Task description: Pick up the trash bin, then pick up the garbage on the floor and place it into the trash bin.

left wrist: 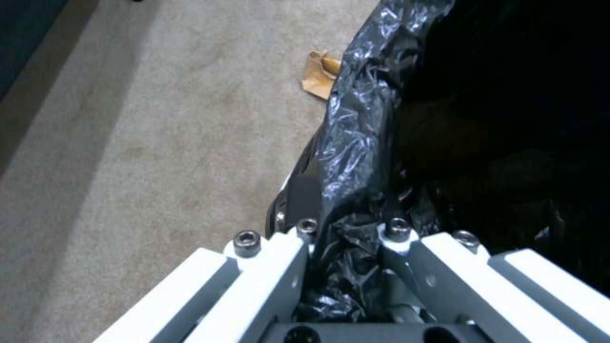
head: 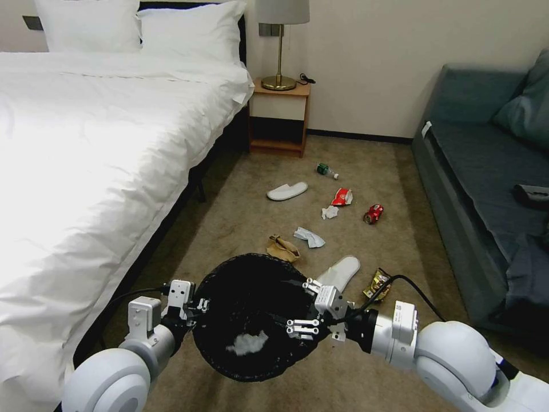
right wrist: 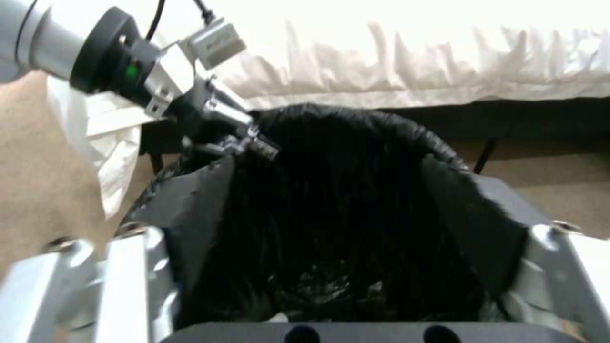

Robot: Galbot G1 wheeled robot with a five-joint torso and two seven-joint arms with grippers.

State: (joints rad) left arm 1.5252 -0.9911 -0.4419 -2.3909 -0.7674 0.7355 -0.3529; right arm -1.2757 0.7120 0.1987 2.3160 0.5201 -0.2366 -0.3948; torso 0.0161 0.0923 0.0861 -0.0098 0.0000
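Note:
The black trash bin [head: 229, 272] hangs off the carpet between my arms, with a white tissue [head: 247, 343] lying inside it. My left gripper [head: 191, 303] is shut on the bin's left rim; the left wrist view shows its fingers pinching the crinkled bag [left wrist: 356, 143]. My right gripper [head: 309, 308] hovers open over the right rim, and in the right wrist view the bin mouth [right wrist: 343, 157] lies between its spread fingers. Garbage lies on the floor beyond: a tan paper bag [head: 282, 248], a tissue [head: 309, 237], a slipper [head: 340, 272], a snack wrapper [head: 377, 283] and a red can [head: 373, 213].
Farther off lie a red wrapper [head: 342, 197], a small tissue [head: 329, 212], a second slipper [head: 286, 191] and a green bottle [head: 326, 170]. The bed [head: 86, 171] borders the left, a grey sofa [head: 480, 189] the right, a nightstand [head: 280, 117] the back.

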